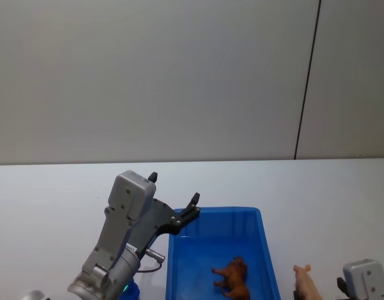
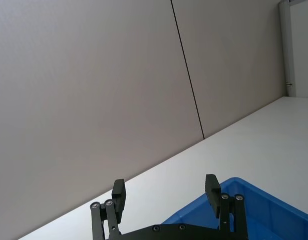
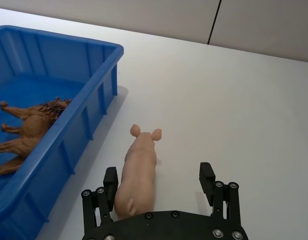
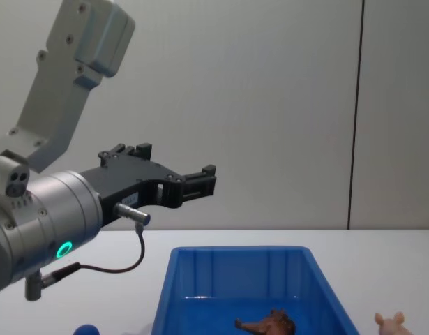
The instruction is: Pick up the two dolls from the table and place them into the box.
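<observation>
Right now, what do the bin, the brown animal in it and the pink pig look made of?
Bin: moulded hard plastic by the look, glossy bright blue, ribbed walls and thick rim. Brown animal: probably moulded plastic or vinyl, matte, with sculpted mane and legs. Pink pig: likely similar, smooth, one even colour, faint sheen; hard or soft, cannot tell.
</observation>
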Tool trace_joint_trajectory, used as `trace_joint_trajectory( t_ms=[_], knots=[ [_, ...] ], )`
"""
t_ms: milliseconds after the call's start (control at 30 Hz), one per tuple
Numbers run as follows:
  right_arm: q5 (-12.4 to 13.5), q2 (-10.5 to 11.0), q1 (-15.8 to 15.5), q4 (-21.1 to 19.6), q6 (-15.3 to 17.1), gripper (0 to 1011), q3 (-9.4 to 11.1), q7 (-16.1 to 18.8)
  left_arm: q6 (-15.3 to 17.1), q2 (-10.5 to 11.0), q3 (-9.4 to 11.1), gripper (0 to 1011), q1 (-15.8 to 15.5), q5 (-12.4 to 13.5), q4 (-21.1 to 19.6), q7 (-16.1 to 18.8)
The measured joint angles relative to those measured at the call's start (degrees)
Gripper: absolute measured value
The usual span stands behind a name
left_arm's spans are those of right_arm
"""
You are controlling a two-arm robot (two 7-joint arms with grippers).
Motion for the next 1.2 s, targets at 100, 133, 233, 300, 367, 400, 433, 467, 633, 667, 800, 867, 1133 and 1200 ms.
trace_joint_trajectory(
  t_ms=[100, 133, 233, 300, 367, 400, 433, 467, 633, 667, 800, 867, 1133, 1200],
  knots=[
    [0.1, -0.15, 0.2, 0.36, -0.15, 995, 0.15, -0.08, 0.0, 0.0, 0.0, 1003, 0.0, 0.0, 0.0, 0.0],
    [0.24, -0.25, 0.32, 0.57, -0.25, 970, 0.25, -0.09, 0.0, 0.0, 0.0, 1003, 0.0, 0.0, 0.0, 0.0],
    [0.55, -0.35, 0.47, 0.84, -0.36, 922, 0.37, -0.01, 0.0, 0.0, 0.0, 1003, 0.0, 0.0, 0.0, 0.0],
    [0.95, -0.46, 0.59, 1.13, -0.49, 854, 0.51, 0.27, 0.0, 0.0, 0.0, 1003, 0.0, 0.0, 0.0, 0.0],
    [1.46, -0.56, 0.71, 1.37, -0.63, 818, 0.59, 0.76, 0.0, 0.0, 0.0, 1003, 0.0, 0.0, 0.0, 0.0],
    [1.66, -0.59, 0.74, 1.46, -0.67, 782, 0.62, 0.95, 0.0, 0.0, 0.0, 1003, 0.0, 0.0, 0.0, 0.0],
    [1.84, -0.62, 0.79, 1.56, -0.72, 754, 0.66, 1.12, 0.0, 0.0, 0.0, 1003, 0.0, 0.0, 0.0, 0.0],
    [2.04, -0.66, 0.82, 1.63, -0.77, 708, 0.69, 1.33, 0.0, 0.0, 0.0, 1003, 0.0, 0.0, 0.0, 0.0],
    [3.71, -0.92, 0.94, 2.07, -1.25, 569, 0.79, 3.21, 0.0, 0.0, 0.0, 1003, 0.0, 0.0, 0.0, 0.0],
    [3.92, -0.94, 0.95, 2.12, -1.31, 510, 0.79, 3.45, 0.0, 0.0, 0.0, 1003, 0.0, 0.0, 0.0, 0.0],
    [5.03, -1.1, 0.96, 2.27, -1.67, 428, 0.79, 4.91, 0.0, 0.0, 0.0, 1003, 0.0, 0.0, 0.0, 0.0],
    [5.79, -1.18, 0.93, 2.28, -1.92, 373, 0.77, 5.88, 0.0, 0.0, 0.0, 1003, 0.0, 0.0, 0.0, 0.0],
    [7.86, -1.33, 0.6, 1.04, -2.87, 362, 0.72, 8.08, 0.0, 0.0, 0.0, 1003, 0.0, 0.0, 0.0, 0.0],
    [8.02, -1.34, 0.54, 0.6, -3.07, 362, 0.72, 8.22, 0.0, 0.0, 0.0, 1003, 0.0, 0.0, 0.0, 0.0]
  ],
)
